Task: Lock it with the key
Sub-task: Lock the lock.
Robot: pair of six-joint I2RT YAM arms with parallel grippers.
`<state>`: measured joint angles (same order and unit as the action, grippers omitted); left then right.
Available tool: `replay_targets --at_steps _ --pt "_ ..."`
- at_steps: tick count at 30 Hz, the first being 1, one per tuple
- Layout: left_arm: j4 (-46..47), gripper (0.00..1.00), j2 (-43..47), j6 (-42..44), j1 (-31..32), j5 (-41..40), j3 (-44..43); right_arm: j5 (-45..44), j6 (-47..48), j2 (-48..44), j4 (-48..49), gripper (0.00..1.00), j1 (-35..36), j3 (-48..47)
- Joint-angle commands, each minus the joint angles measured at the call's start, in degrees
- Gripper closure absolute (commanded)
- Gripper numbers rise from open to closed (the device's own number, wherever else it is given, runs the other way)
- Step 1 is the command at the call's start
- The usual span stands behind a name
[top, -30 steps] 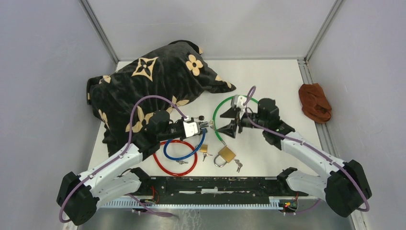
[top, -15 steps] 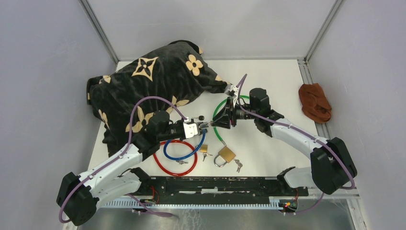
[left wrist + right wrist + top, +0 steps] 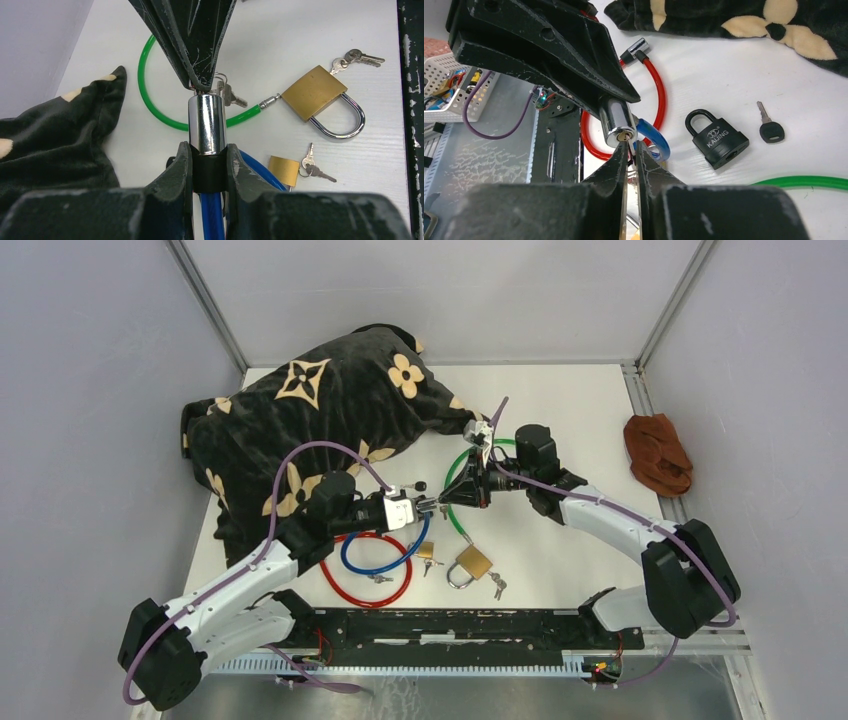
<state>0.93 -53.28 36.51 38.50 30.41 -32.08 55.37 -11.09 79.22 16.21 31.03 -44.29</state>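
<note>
right claw [image 3: 630, 152] clenched on the key [image 3: 627, 146], tip right at the keyway of the chrome lock cylinder [image 3: 616, 125]; can't tell if it's started in. left claw [image 3: 207, 172] is clenched on the cylinder's cable end, holding it above mid-surface [image 3: 580, 420]. Its long axis runs roughly parallel to the near edge, keyway facing the right edge. Judgement: right arm pushes straight along that axis toward the left edge, then twists.

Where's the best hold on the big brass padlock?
On the large brass padlock, take the square body from straight above, closing across its two straight side edges. It lies flat, so only edges are offered; the shackle is thin and round, likely to slip.
</note>
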Motion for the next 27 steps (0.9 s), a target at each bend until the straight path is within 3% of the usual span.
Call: replay_targets --at_steps 1,4,11,17,23,27 --pt "-3.9 0.98 -0.4 1.2 0.2 -0.2 0.1 1.0 3.6 -0.4 -2.2 0.96 0.3 -1.2" --pt "-3.6 0.98 -0.7 -2.3 0.1 -0.6 -0.4 0.4 7.6 -2.2 -2.2 1.00 1.0 -0.1" --pt "-7.0 0.98 -1.3 -12.3 -0.8 6.9 -3.0 -8.3 29.1 -4.8 -11.7 1.00 5.2 1.0" --pt "-9.9 0.98 -2.4 -14.0 -1.4 11.6 -4.8 -18.2 43.6 -9.7 -6.0 1.00 8.6 7.1" --pt "-11.6 0.98 -2.8 -13.5 -1.5 12.3 -5.8 -18.3 60.7 -14.7 -0.1 1.00 10.5 13.2" --pt "-11.4 0.98 -2.8 -13.8 -1.5 11.7 -5.8 -18.4 68.2 -14.4 -2.8 1.00 11.0 11.6"
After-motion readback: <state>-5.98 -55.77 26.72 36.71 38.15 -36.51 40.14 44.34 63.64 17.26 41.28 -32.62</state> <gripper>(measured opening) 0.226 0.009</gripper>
